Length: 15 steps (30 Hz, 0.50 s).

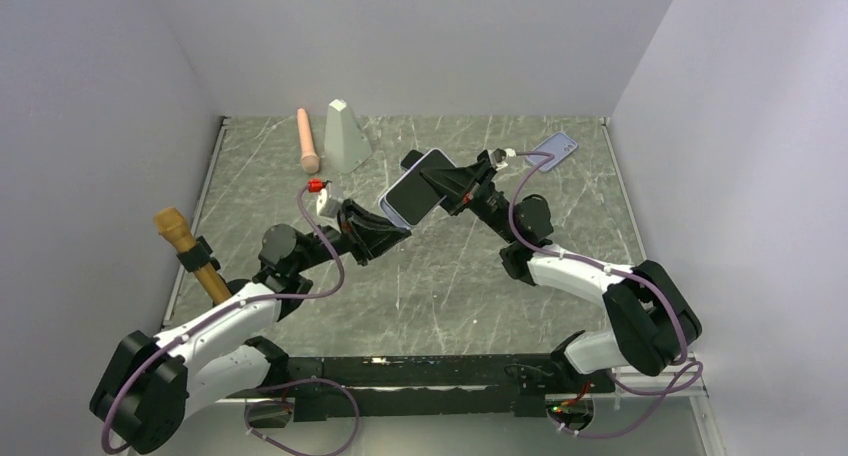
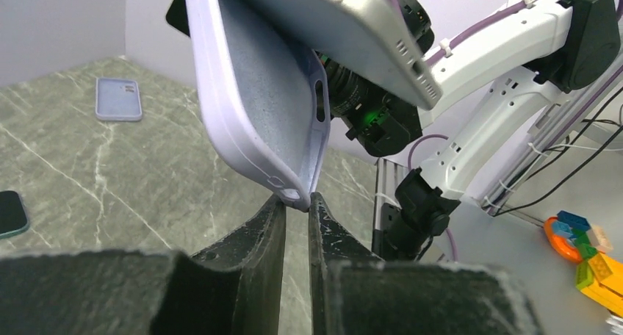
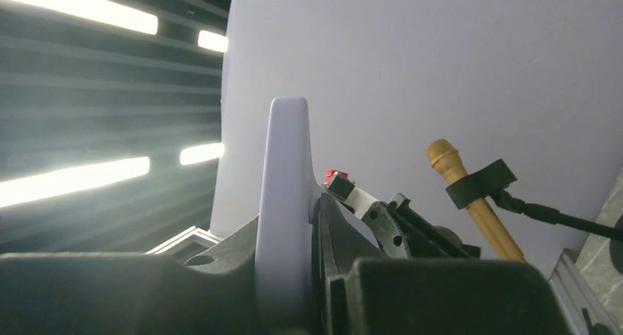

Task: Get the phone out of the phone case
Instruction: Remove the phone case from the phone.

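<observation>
Pale walls close in a grey marbled desk point(image 1: 450, 276). Above its far middle both arms hold the phone point(image 1: 415, 191) off the surface, screen up. The left gripper point(image 2: 297, 203) is clenched on the lower corner of the lilac case point(image 2: 257, 107), which gapes away from the phone at that end. The right gripper point(image 1: 445, 188) is clamped on the phone's other end. A spare case point(image 1: 553, 148) lies by the far right corner. A pink rod point(image 1: 308, 139) lies just beside a grey block point(image 1: 345, 136) at the far edge.
</observation>
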Each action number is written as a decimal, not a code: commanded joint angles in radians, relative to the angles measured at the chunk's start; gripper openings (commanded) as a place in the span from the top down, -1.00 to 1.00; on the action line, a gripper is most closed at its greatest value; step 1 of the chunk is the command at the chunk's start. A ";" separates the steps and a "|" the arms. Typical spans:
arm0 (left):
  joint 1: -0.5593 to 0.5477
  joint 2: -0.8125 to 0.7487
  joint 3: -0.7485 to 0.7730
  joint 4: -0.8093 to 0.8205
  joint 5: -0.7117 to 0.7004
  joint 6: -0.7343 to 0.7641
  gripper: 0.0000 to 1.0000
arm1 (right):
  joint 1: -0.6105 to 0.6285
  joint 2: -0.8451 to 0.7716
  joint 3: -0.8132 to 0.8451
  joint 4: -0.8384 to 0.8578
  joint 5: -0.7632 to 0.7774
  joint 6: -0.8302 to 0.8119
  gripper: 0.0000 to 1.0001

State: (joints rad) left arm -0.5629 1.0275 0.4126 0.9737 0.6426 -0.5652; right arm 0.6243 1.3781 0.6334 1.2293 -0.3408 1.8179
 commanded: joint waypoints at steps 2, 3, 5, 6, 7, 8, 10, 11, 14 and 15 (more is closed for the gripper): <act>0.045 -0.038 0.051 -0.343 -0.017 -0.045 0.28 | -0.023 -0.041 0.021 0.251 -0.129 0.095 1.00; 0.044 -0.068 0.051 -0.372 -0.008 -0.055 0.12 | -0.039 -0.040 0.016 0.240 -0.139 0.071 1.00; 0.044 -0.147 0.053 -0.459 0.008 -0.071 -0.11 | -0.067 -0.037 0.014 0.202 -0.165 0.025 1.00; 0.044 -0.186 0.056 -0.491 0.020 -0.078 -0.23 | -0.076 -0.037 0.013 0.183 -0.172 0.004 1.00; 0.044 -0.236 0.061 -0.516 0.042 -0.086 -0.32 | -0.083 -0.035 0.015 0.165 -0.185 -0.017 1.00; 0.040 -0.262 0.070 -0.542 0.063 -0.093 -0.39 | -0.088 -0.031 0.023 0.143 -0.198 -0.040 1.00; 0.036 -0.311 0.110 -0.634 0.095 -0.103 -0.51 | -0.095 -0.021 0.052 0.104 -0.248 -0.088 1.00; 0.034 -0.322 0.140 -0.692 0.107 -0.106 -0.53 | -0.094 -0.017 0.066 0.089 -0.267 -0.111 1.00; 0.034 -0.326 0.231 -0.792 0.160 -0.147 -0.46 | -0.097 -0.006 0.117 -0.011 -0.336 -0.200 1.00; 0.033 -0.324 0.253 -0.789 0.176 -0.179 -0.45 | -0.097 -0.010 0.125 -0.050 -0.345 -0.229 1.00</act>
State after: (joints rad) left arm -0.5274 0.7101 0.5468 0.3149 0.7322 -0.6689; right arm 0.5304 1.3804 0.6563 1.2209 -0.5911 1.7111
